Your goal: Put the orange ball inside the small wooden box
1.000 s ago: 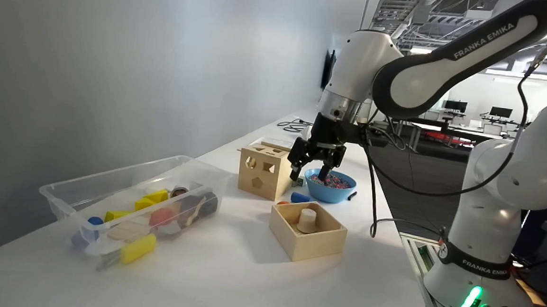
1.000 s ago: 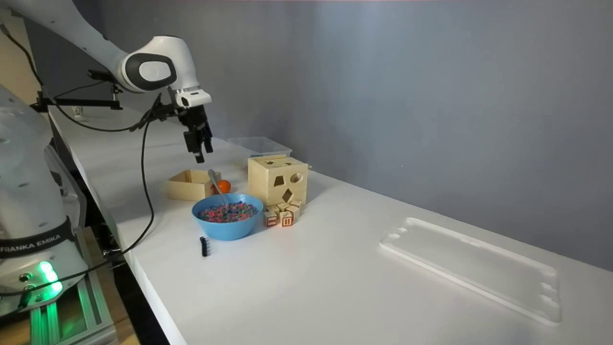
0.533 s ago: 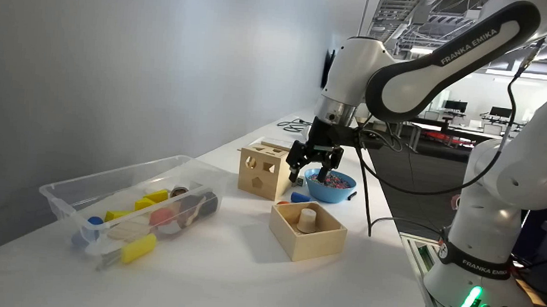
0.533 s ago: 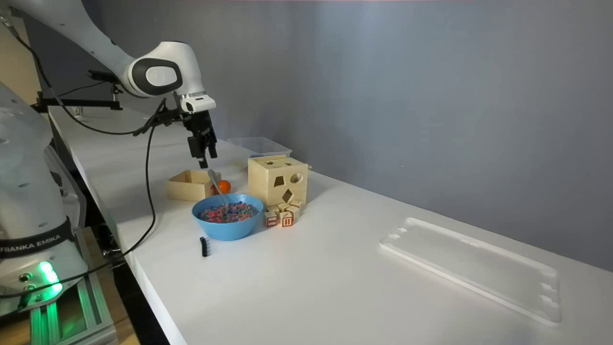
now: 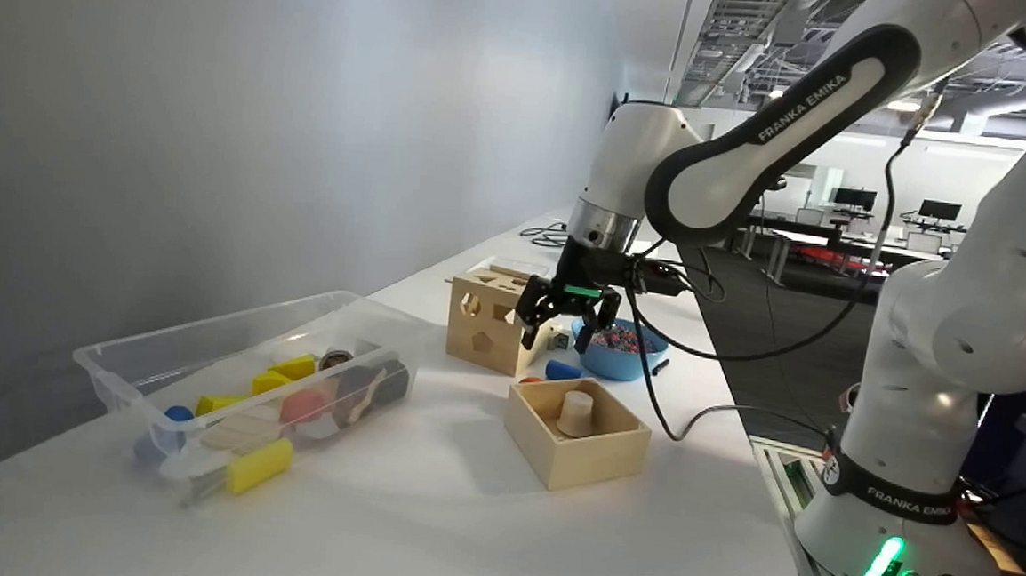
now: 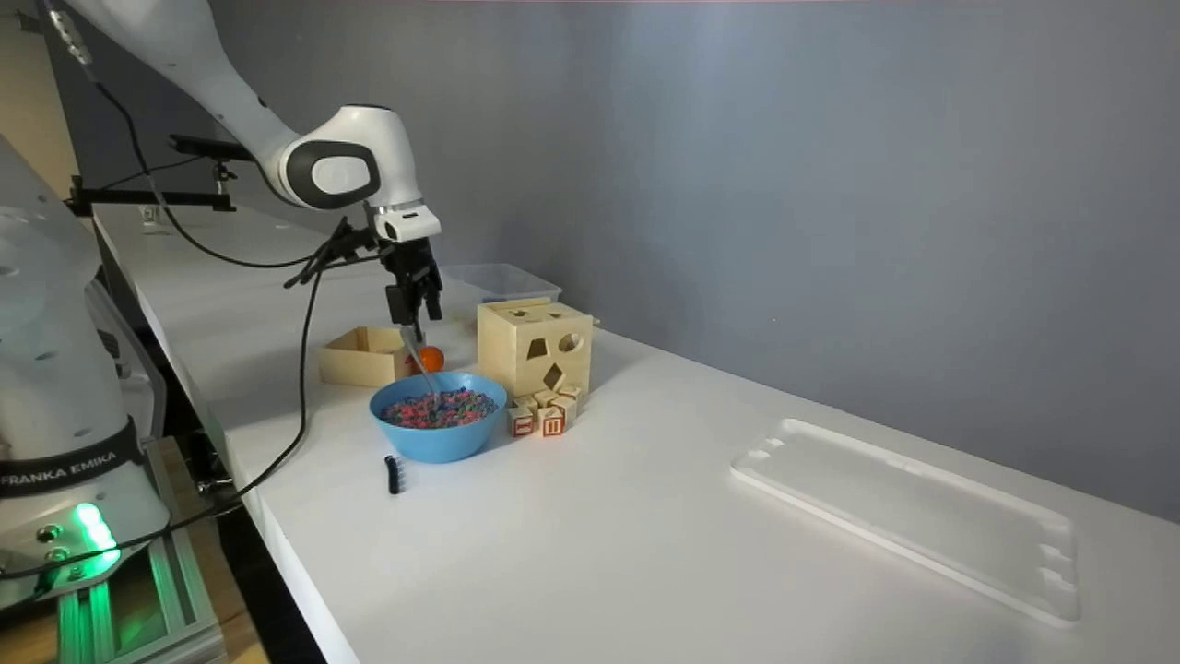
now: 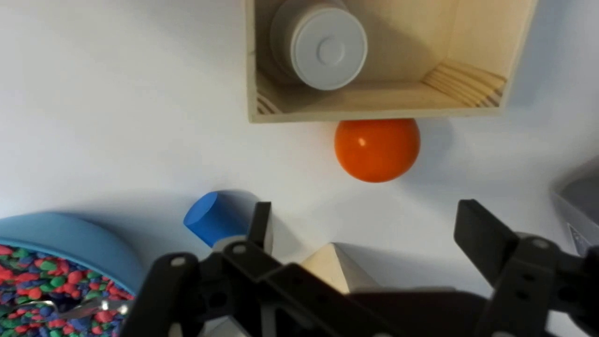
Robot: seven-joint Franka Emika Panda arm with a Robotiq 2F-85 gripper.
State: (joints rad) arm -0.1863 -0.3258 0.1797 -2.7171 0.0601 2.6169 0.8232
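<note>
Where the bowl point(image 7: 89, 239) stands in the wrist view: eight o'clock from the ball point(image 7: 376, 152), holding red, green and blue bits point(image 7: 61, 281) and cutlery point(image 7: 91, 307).
Block point(image 7: 216, 220): blue, between bowl and ball, partly behind a finger point(image 7: 260, 223); contact unclear.
Gripper point(image 7: 367, 222): six o'clock from the ball, fingers spread wide, table point(image 7: 388, 222) between them.
Ball: orange, outside the box point(image 7: 398, 96), just beside its wall, top hidden.
Box: twelve o'clock, an upturned cup point(image 7: 330, 49) inside at left.
Cube point(image 6: 525, 369): three o'clock from the ball in an exterior view.
</note>
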